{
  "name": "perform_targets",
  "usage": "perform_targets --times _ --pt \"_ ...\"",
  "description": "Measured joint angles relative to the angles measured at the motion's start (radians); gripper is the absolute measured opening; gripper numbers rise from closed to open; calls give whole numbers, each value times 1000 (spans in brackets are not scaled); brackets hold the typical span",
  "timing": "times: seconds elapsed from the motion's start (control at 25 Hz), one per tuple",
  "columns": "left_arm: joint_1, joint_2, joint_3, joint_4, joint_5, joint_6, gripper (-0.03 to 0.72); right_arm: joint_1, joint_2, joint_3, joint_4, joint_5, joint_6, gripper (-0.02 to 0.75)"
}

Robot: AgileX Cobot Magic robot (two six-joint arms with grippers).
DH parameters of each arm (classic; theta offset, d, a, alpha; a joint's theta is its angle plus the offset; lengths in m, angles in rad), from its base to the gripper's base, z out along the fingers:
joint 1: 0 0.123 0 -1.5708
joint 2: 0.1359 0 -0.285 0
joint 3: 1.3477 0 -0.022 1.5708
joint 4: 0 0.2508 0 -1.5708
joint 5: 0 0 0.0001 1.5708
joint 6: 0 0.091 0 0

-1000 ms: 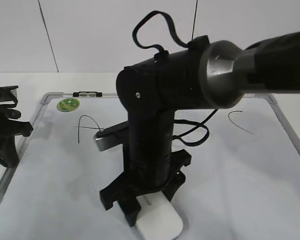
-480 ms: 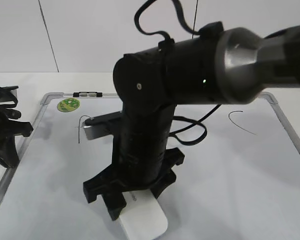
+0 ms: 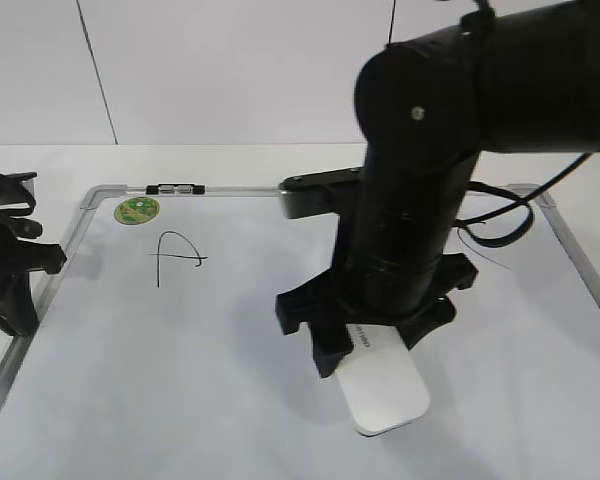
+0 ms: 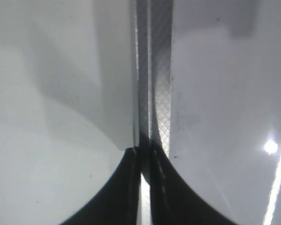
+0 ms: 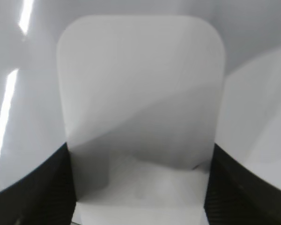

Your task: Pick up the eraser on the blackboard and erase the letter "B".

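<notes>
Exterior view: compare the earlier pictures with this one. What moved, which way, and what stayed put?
The right end effector, clamped on the eraser, swept left and then well to the right across the blackboard, uncovering the letter A. No B shows now. The left end effector and green sticker stayed put.

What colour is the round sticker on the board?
Green, the round sticker shows best in the exterior view.
</notes>
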Motion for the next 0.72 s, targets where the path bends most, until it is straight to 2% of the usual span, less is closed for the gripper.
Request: perform_targets --times 0.36,0.72 --pt "0 0 0 0 2 0 19 -211 -155 147 -2 -24 2 533" --pt "0 0 0 0 2 0 19 -392 -222 190 -4 -15 -28 533"
